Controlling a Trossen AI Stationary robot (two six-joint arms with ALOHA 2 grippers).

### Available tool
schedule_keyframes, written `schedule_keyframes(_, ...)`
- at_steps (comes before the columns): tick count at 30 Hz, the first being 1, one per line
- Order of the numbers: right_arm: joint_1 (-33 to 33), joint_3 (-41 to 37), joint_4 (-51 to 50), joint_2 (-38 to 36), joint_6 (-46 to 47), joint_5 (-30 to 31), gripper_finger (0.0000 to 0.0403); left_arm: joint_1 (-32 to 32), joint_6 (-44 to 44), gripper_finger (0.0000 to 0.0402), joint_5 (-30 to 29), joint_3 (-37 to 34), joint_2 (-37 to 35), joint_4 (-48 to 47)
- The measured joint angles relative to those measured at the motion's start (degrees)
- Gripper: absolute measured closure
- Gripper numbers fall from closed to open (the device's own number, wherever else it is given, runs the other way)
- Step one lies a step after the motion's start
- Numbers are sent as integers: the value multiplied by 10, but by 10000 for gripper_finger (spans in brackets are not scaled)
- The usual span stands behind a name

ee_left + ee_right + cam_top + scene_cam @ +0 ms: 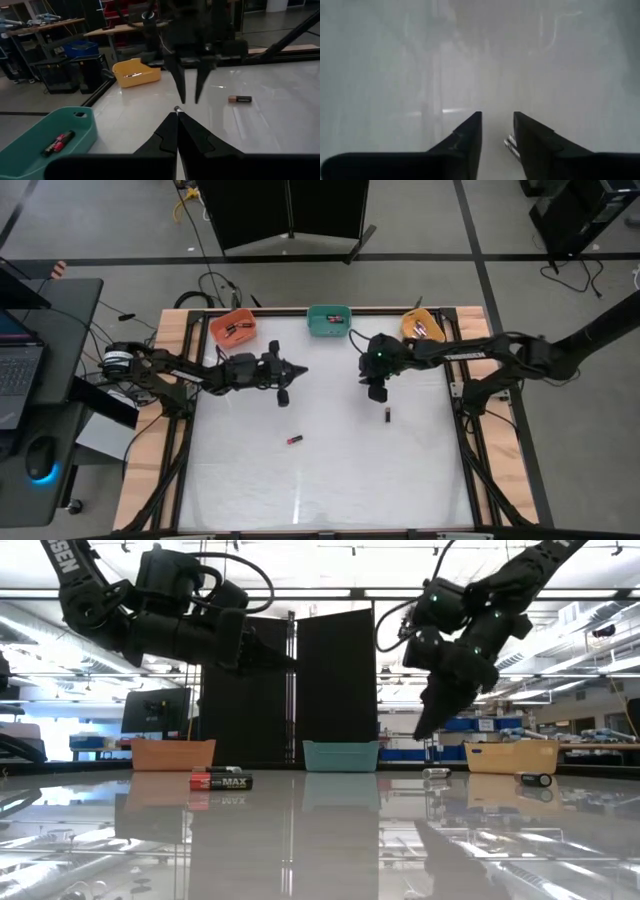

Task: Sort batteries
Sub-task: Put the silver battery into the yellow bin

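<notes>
Batteries (295,439) loose mid-table, wide bare surface around; right tool (377,392) parted, left tool (297,370) together.

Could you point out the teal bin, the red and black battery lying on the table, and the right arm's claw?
Teal plastic bin (328,321), high view, rim.
Red and black cylindrical battery (221,781), low view, mid-body.
Right gripper (188,100), left wrist view, between fingertips.

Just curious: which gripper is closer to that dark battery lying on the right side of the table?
The right gripper: just up-table of the dark battery. The left gripper is well off to its left.
</notes>
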Motion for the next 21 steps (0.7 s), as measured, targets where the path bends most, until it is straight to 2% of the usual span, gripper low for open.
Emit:
schedule_keyframes(5, 4, 0, -22, 23, -28, 22, 239, 11, 1, 387, 8, 0, 0, 0)
schedule_keyframes(10, 11, 1, -37, 50, -39, 72, 210, 12, 1, 387, 11, 0, 0, -7)
schedule_keyframes(15, 16, 15, -61, 75, -84, 92, 208, 12, 1, 387, 11, 0, 0, -19)
schedule_keyframes(21, 16, 32, -77, 102, -105, 109, 223, 12, -1, 387, 11, 0, 0, -29)
